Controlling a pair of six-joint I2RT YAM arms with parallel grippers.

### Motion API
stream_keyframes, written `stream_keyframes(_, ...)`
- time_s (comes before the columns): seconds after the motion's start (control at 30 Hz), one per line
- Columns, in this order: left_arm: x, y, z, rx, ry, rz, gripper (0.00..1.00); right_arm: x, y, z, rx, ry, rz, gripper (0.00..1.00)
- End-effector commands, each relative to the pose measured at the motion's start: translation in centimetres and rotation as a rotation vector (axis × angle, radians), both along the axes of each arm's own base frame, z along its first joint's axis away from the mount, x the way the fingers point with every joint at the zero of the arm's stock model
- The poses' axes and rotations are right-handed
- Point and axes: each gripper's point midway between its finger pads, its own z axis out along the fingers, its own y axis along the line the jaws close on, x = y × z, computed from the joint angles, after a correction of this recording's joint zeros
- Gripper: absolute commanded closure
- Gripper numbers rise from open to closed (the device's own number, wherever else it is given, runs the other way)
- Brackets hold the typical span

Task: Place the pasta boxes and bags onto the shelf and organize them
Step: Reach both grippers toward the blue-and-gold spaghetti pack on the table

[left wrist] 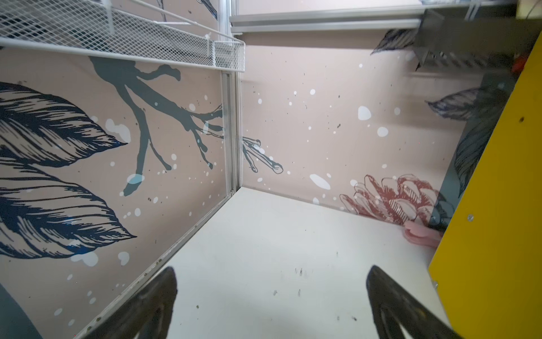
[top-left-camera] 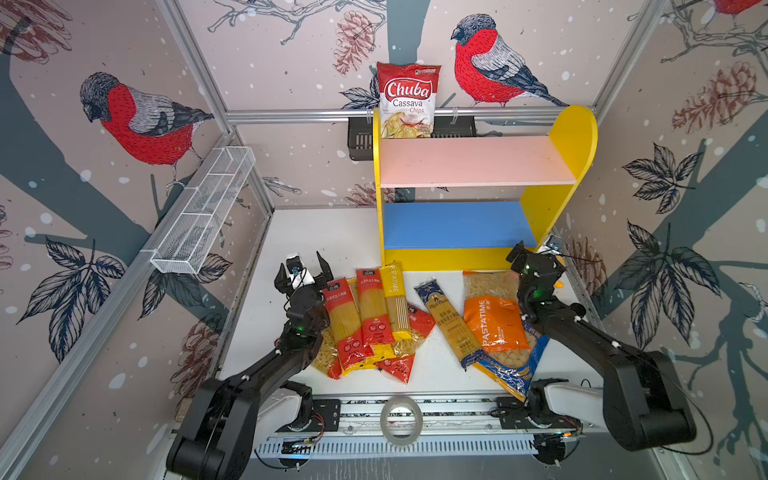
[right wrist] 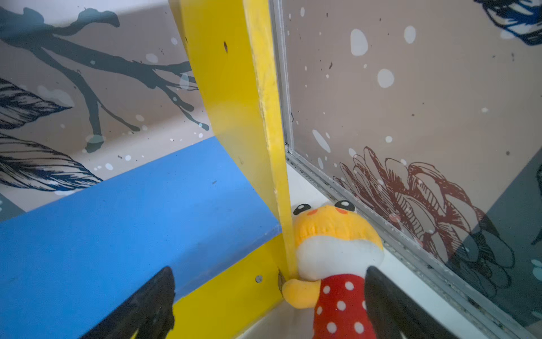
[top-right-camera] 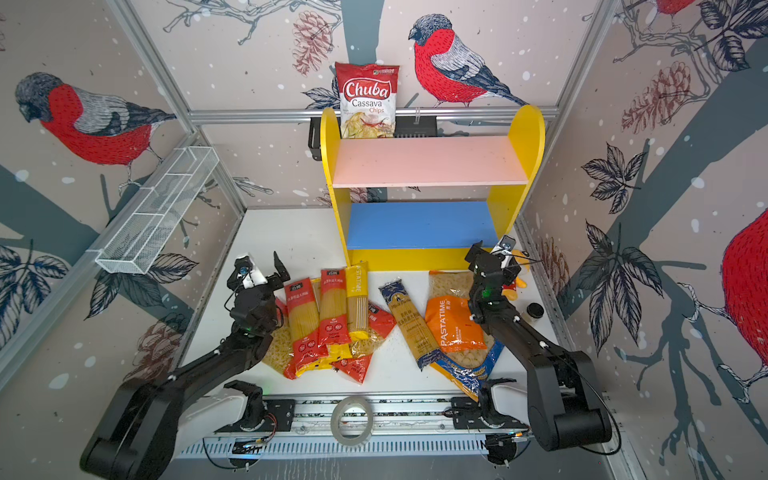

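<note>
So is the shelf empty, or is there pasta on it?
Empty. On the shelf, the pink board and blue board are bare; the pasta packs all lie on the table in front.

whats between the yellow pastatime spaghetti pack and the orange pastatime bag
A long dark blue spaghetti pack, plus a corner of the wide red bag; both top views show them.

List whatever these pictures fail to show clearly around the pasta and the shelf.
- Red short-pasta bag: in both top views, mostly buried under the spaghetti packs; label unreadable.
- Blue-yellow bag: the orange bag covers its middle in both top views.
- Plush toy: the right arm hides most of it in a top view; the right wrist view cuts off its lower body.
- Pink object: left wrist view, cut off by the shelf; unidentifiable.
</note>
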Motion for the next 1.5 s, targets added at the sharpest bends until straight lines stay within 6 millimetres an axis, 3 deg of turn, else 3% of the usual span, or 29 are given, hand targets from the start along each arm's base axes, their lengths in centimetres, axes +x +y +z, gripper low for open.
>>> stream_keyframes(0.0, -1.1, 1.0, -1.6, -0.116, 0.068, 0.050, 0.01, -1.8, -1.1, -3.1, 0.115, 0.139, -0.117, 0.00)
stream_keyframes(0.07, -1.8, 1.1, -0.6, -0.229, 0.028, 0.041, 0.01, -2.1, -1.4, -5.6, 0.319, 0.180, -0.131, 0.01)
stream_keyframes(0.1, -2.1, 1.2, -0.3, -0.286, 0.006, 0.042, 0.01, -1.5, -0.1, -6.4, 0.392, 0.215, -0.015, 0.01)
stream_keyframes(0.17, -3.0, 1.8, -0.5, -0.456, -0.044, 0.065, 0.02, -1.4, 0.3, -7.1, 0.529, 0.226, 0.088, 0.15)
stream_keyframes(0.23, -3.5, 1.0, 0.3, -0.517, -0.093, -0.029, 0.05, -1.9, 1.2, -6.3, 0.540, 0.205, 0.144, 0.18)
stream_keyframes(0.33, -2.9, -1.0, 1.8, -0.499, -0.065, -0.167, 0.17, -2.6, 3.2, -4.1, 0.478, 0.169, 0.206, 0.17)
stream_keyframes(0.5, -0.9, -6.5, 0.6, -0.446, 0.187, -0.334, 0.24, -3.2, 7.9, -2.3, 0.398, 0.143, 0.316, 0.12)
stream_keyframes(0.67, -1.4, -12.3, 1.0, -0.358, 0.206, -0.442, 0.23, -3.3, 12.4, -0.9, 0.339, 0.118, 0.394, 0.11)
stream_keyframes(0.77, -1.4, -15.5, 0.9, -0.300, 0.247, -0.476, 0.23, -3.6, 15.1, -1.1, 0.340, 0.156, 0.445, 0.11)
stream_keyframes(0.93, -2.6, -20.8, -1.2, -0.275, 0.324, -0.566, 0.21, -6.3, 19.9, -3.7, 0.297, 0.294, 0.600, 0.11)
stream_keyframes(1.07, -3.2, -23.7, -4.2, -0.328, 0.410, -0.626, 0.21, -8.2, 21.5, -5.9, 0.241, 0.414, 0.656, 0.13)
stream_keyframes(1.17, -3.6, -26.3, -5.5, -0.365, 0.453, -0.701, 0.21, -8.9, 22.1, -7.0, 0.222, 0.472, 0.700, 0.23)
stream_keyframes(1.23, -3.7, -28.2, -5.9, -0.359, 0.481, -0.748, 0.21, -9.4, 22.7, -8.1, 0.230, 0.528, 0.738, 0.36)
stream_keyframes(1.33, -3.8, -30.1, -7.0, -0.357, 0.531, -0.800, 0.21, -9.9, 23.8, -9.6, 0.326, 0.607, 0.813, 0.48)
stream_keyframes(1.47, -4.1, -31.1, -8.2, -0.382, 0.564, -0.833, 0.21, -10.2, 24.1, -11.1, 0.448, 0.669, 0.877, 0.51)
